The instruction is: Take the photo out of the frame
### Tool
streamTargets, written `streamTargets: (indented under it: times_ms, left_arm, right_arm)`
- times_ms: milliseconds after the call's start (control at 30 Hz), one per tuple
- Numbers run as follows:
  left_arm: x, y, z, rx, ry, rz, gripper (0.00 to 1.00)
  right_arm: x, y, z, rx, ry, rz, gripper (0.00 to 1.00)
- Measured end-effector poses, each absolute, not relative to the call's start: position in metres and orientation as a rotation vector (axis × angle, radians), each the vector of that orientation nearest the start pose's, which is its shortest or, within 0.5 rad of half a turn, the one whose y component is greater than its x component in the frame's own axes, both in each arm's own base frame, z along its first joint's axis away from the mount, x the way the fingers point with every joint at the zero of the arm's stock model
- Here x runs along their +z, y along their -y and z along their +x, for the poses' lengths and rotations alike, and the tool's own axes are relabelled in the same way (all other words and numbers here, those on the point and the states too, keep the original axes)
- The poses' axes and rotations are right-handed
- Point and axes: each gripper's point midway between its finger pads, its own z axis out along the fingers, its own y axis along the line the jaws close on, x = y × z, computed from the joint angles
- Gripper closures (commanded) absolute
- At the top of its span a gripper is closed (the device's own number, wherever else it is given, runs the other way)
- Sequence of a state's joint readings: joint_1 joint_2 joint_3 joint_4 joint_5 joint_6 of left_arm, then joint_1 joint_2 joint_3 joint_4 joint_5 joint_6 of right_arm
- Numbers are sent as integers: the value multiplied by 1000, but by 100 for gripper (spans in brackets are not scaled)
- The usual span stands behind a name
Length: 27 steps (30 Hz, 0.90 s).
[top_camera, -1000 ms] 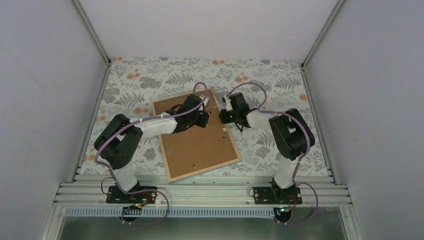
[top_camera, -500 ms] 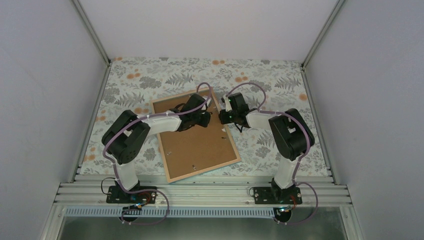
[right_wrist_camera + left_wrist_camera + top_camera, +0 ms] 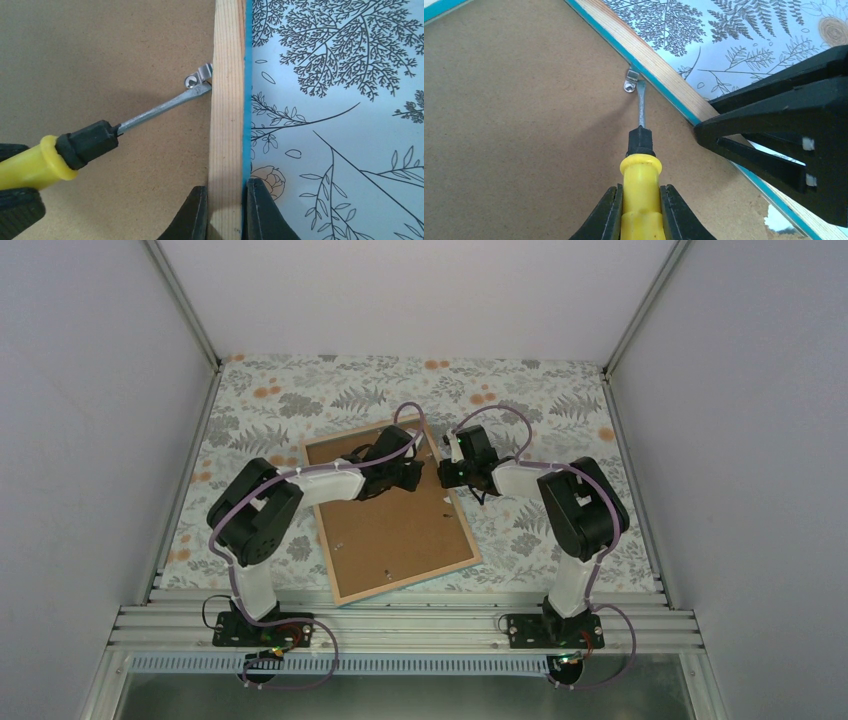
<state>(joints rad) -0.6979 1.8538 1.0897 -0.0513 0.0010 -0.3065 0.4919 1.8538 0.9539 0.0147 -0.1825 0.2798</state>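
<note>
The frame point(image 3: 227, 125) lies face down near the middle of the desk point(image 3: 300, 390), which is covered in a pale fern and flower print. It sits turned at an angle, with one corner close to the desk's near edge. Its brown backing board point(image 3: 395, 525) faces up and fills the whole opening, bordered by the light wood rim with a thin turquoise line along the rim's outer side. The photo cannot be seen in any view, since the backing board covers everything inside the frame.

The left fingers point(image 3: 604, 215) are pinched on the yellow handle of a screwdriver point(image 3: 640, 170), one finger on each side of it. The handle ends in a black collar, and the thin metal shaft runs low over the board toward the frame's right-hand rim. Its flat tip meets a small silver retaining clip point(image 3: 631, 82) fixed at the inner edge of that rim, just beside the clip's round rivet head.

The right fingers point(image 3: 192, 215) are closed on the same rim a little way along from the clip. One finger presses the inner side over the backing board and the other presses the turquoise outer side. From above, both arms reach in toward the far right part of the frame and their wrists sit near each other.
</note>
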Motion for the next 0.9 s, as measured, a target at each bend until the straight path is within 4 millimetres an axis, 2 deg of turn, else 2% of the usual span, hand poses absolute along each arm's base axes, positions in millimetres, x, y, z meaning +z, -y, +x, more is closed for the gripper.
streamTargets:
  times_ms: [533,767,900]
  left_arm:
    - [60,301,383,-419,-2381,342,98]
    - [64,291,373,-426,-2384,312,97]
    - [79,281,365,-442,-2366,287,97]
  right_arm:
    - [25,-240,379,546,-2492,-350,96]
    - [25,-239,379,545,-2492,-348,96]
    - [24,-239,380,542,-2493,-344,96]
